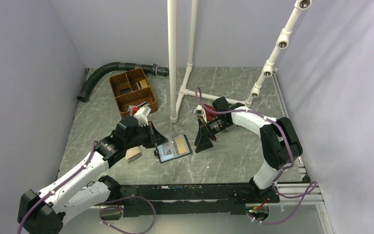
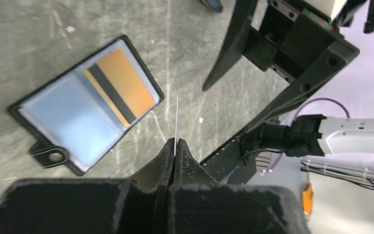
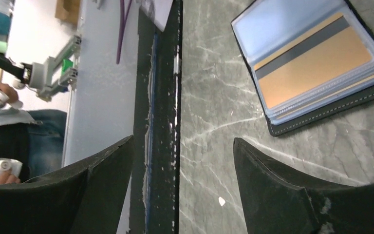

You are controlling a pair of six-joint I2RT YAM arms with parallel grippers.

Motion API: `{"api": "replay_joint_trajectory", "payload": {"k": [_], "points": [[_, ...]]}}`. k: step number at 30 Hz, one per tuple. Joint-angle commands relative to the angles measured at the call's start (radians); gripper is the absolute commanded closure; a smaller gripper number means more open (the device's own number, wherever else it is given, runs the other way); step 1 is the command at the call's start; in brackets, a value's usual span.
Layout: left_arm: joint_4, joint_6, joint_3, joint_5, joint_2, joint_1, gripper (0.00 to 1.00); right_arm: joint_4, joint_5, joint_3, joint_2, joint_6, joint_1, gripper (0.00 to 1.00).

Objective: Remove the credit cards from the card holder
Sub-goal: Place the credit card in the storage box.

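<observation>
Pinching 1 thin card (image 2: 176, 122), the left fingers (image 2: 163, 161) hang near the open card holder (image 2: 68, 117) on the worktop (image 2: 29, 39); the right fingers (image 3: 102, 170) are spread wide.

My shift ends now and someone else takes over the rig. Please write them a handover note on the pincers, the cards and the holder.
Left pincer: shut on a thin card, seen edge-on, colour unclear, held off the table.
Right pincer: open and empty, close to the card holder.
The card holder lies open and flat on the table. The orange card with a dark stripe is in its sleeve.
Done: apparently one card is out.
Left: set the held card down and pull out the orange card.
</observation>
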Motion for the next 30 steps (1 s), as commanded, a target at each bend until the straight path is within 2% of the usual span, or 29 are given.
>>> {"api": "replay_joint_trajectory", "payload": {"k": [1,6,30], "points": [[-0.250,0.120,0.097,-0.079,-0.039,0.045,1.00,-0.131,0.038,0.027,-0.057,-0.196,-0.007,0.24],[-0.318,0.175,0.150,-0.070,-0.038,0.118,1.00,-0.139,0.084,0.021,-0.084,-0.208,-0.026,0.24],[-0.279,0.228,0.296,0.123,0.073,0.404,1.00,-0.115,0.094,-0.026,-0.147,-0.209,-0.100,0.24]]}}
